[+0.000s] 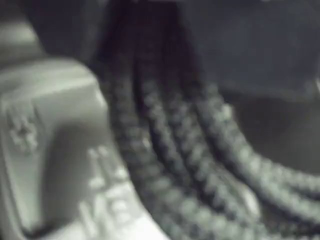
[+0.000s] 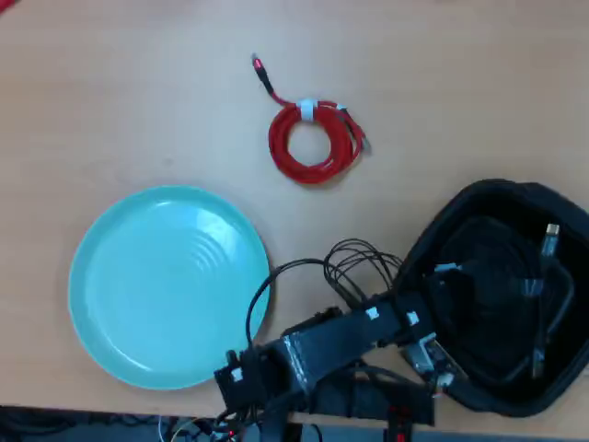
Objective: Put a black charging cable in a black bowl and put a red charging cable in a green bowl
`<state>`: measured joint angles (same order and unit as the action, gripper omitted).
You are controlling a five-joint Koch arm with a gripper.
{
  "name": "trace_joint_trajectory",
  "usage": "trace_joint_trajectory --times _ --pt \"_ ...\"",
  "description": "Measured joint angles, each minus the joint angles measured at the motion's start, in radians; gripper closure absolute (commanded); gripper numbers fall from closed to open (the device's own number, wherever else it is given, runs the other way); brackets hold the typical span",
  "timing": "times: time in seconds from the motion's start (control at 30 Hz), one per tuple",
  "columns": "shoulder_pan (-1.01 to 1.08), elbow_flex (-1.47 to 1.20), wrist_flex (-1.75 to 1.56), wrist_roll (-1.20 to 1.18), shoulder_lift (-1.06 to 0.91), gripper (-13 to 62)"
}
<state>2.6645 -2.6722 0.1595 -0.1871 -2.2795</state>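
Note:
In the overhead view my gripper (image 2: 451, 284) reaches into the black bowl (image 2: 561, 207) at the right. The black charging cable (image 2: 541, 304) lies inside the bowl, with a silver plug end near the far wall. In the wrist view its braided strands (image 1: 200, 150) fill the frame, bunched at the top between my dark jaws, so the gripper (image 1: 137, 35) looks shut on them. The red charging cable (image 2: 311, 143), coiled with a white tie, lies on the table at top centre. The green bowl (image 2: 170, 285) sits at the left with nothing in it.
The arm's loose thin black wires (image 2: 354, 267) loop over the table between the two bowls. The arm's base (image 2: 304, 368) stands at the table's near edge. Bare wooden table surrounds the red cable.

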Motion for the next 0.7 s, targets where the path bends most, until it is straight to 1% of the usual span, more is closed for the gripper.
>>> trace_joint_trajectory --times 0.1,0.17,0.3,0.37,0.5,0.7 --pt "0.000 0.000 0.000 0.000 0.000 54.1" --pt "-0.005 0.002 0.000 0.000 0.000 51.2" --pt "-0.009 0.002 0.000 -0.012 0.000 38.8" --pt "-0.014 0.003 -0.002 -0.043 -0.002 34.5" --pt "-0.014 0.005 -0.002 -0.123 0.000 33.6" --pt "-0.017 0.034 -0.014 -0.126 0.000 33.9"
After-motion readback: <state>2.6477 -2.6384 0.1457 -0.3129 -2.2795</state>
